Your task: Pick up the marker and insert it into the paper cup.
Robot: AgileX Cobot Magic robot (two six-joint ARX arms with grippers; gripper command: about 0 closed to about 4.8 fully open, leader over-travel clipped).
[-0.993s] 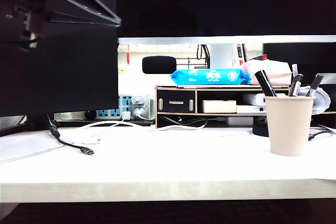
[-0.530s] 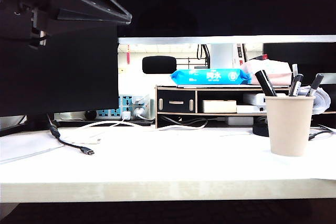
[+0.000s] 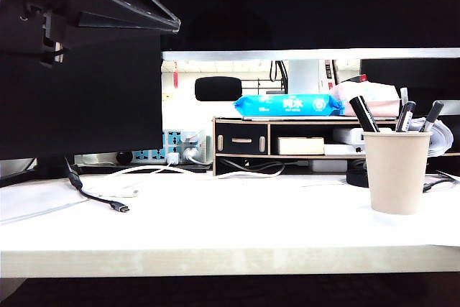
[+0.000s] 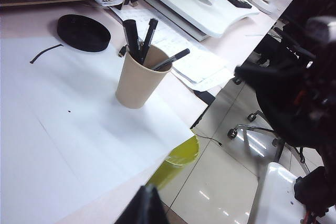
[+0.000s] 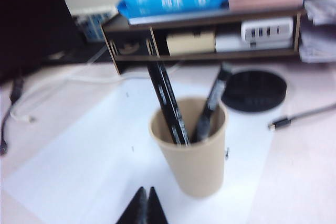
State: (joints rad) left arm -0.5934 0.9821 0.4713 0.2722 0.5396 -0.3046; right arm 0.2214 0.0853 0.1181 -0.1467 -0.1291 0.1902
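Matt beige paper is seen on the paper cup (image 3: 395, 170). Smooth black plastic is shown by the marker (image 5: 168, 103). The tabletop (image 3: 215, 239) is finished in pale matt laminate; glossy blue film wraps the wipes pack (image 3: 287, 104).

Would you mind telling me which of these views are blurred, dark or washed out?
Right wrist view: soft motion blur over everything, including the marker in the cup. Left wrist view: table sharp, but the dark shape at the right edge is smeared. Exterior view: sharp cup, top and left heavily shadowed, bright background partly washed out.
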